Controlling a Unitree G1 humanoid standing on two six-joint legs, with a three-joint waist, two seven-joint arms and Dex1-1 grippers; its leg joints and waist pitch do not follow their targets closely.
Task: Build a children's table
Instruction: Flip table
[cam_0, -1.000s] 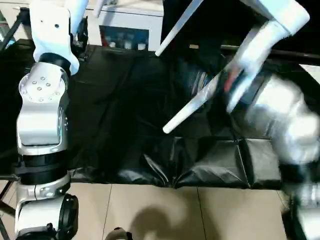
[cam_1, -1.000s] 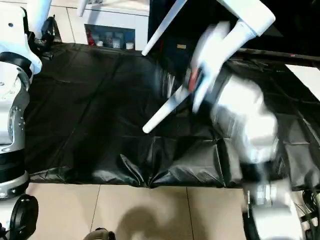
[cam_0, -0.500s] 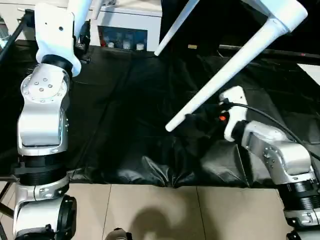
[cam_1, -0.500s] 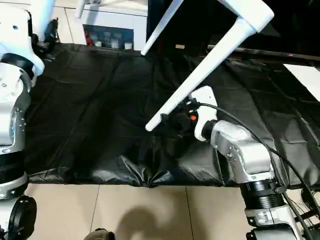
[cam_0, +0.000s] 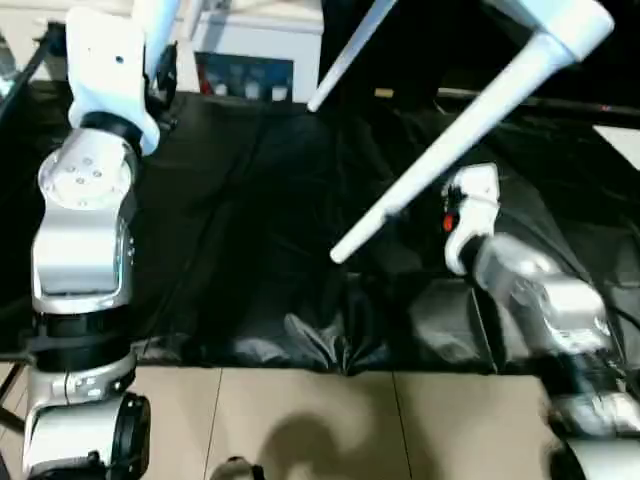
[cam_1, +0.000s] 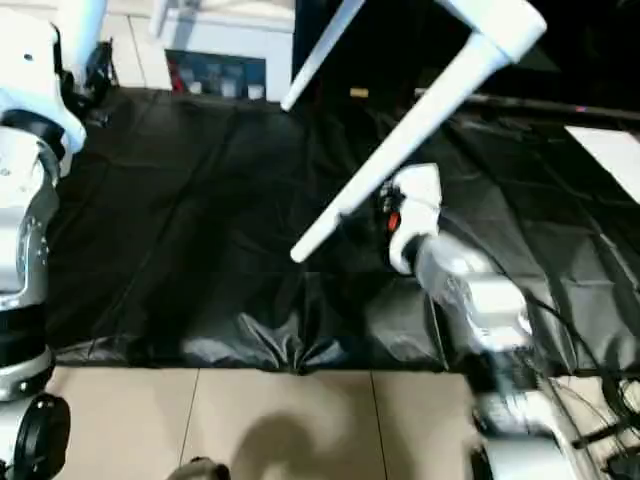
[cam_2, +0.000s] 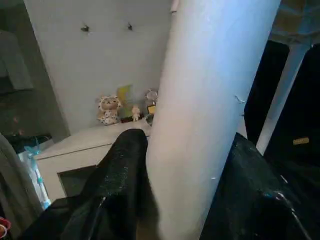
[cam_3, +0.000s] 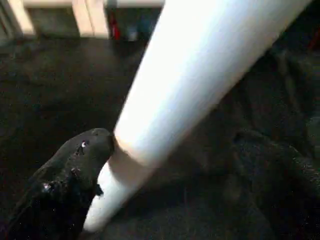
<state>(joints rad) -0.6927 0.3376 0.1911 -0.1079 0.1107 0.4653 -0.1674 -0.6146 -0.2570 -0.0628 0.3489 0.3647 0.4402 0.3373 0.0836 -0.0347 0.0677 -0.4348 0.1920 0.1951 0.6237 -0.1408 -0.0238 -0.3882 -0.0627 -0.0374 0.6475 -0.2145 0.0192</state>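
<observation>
Nearest, my right fingers (cam_3: 165, 165) stand wide apart around a slanting white table leg (cam_0: 440, 150), one finger (cam_3: 70, 175) touching it near its tip, above the black-sheeted desk (cam_0: 250, 220). Farther left, my left fingers (cam_2: 185, 200) clamp another leg (cam_2: 210, 110) of the raised children's table (cam_1: 495, 22).

You see white table leg (cam_0: 440, 150) slanting over black sheet (cam_0: 250, 220); R arm (cam_0: 520, 290) just beside it.

The left gripper (cam_2: 185, 175) is clamped on a leg (cam_2: 210, 110) between its fingers (cam_2: 122, 170). The right gripper (cam_3: 170, 170) is spread wide, another leg (cam_3: 200, 75) between its fingers (cam_3: 70, 175).
</observation>
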